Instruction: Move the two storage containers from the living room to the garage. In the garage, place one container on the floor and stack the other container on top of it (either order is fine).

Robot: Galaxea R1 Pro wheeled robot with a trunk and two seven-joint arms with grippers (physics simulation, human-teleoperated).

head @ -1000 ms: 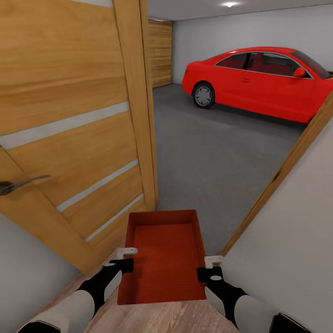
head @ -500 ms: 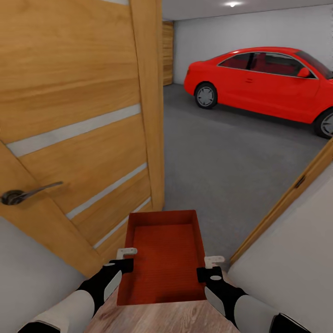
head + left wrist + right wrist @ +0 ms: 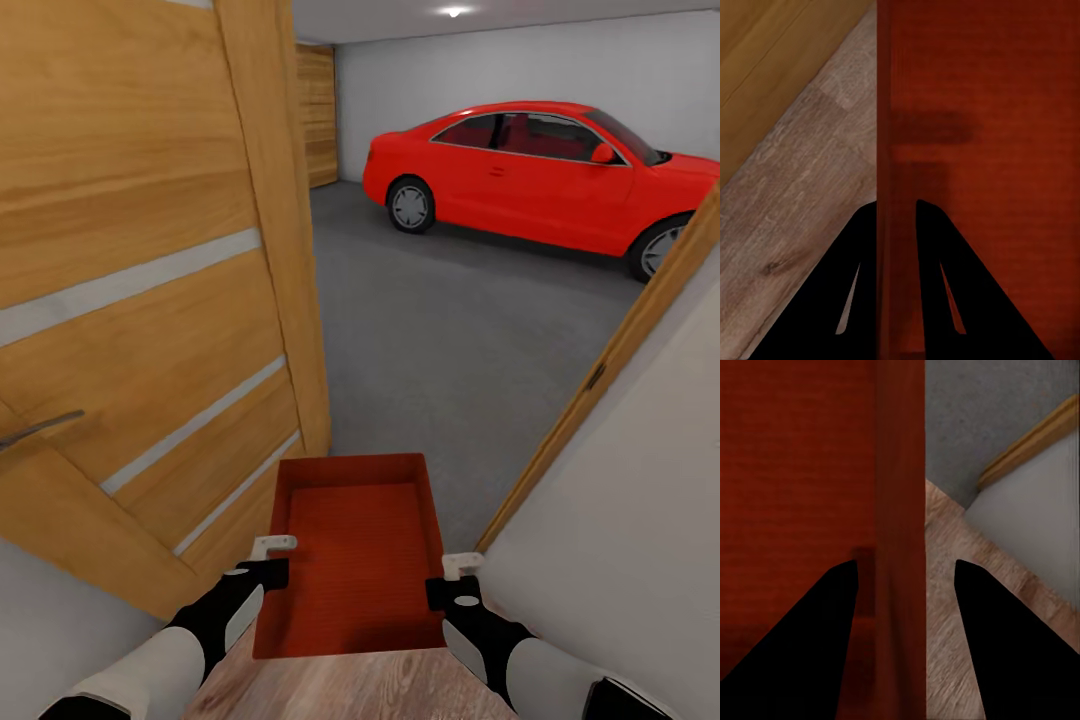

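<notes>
**Bin carried at the garage doorway, one claw on each long wall**

One orange-red bin [image 3: 355,555] hangs level between the two arms, open side up, with nothing inside it. Its far end reaches over the grey concrete floor [image 3: 450,340] of the garage; its near end is over light wood planks [image 3: 360,690].

The left claw [image 3: 272,547] sits on the bin's left wall, about halfway along it. In the left wrist view the left claw [image 3: 897,217] straddles that thin wall: one dark finger [image 3: 851,285] outside, over the planks, the other inside the bin [image 3: 982,112], the outer one close against the wall and the inner one with a visible gap to it, so the claw is partly open and not clearly clamped on it.

The right claw [image 3: 462,565] sits on the bin's right wall, a little nearer the robot than the left one. In the right wrist view the right claw [image 3: 906,574] also straddles the wall, one finger [image 3: 817,637] inside the bin [image 3: 795,465] with a small gap to the wall, the other outside with a visible gap to it. Whether this claw truly pinches the wall I cannot tell.

Left of the bin stands an open wooden door [image 3: 140,300], its edge just beside the bin's far left corner. Right of the bin a white wall [image 3: 620,520] with a wooden frame [image 3: 600,370] lies near. Well beyond the bin, a red car [image 3: 530,170] is parked on the floor.
</notes>
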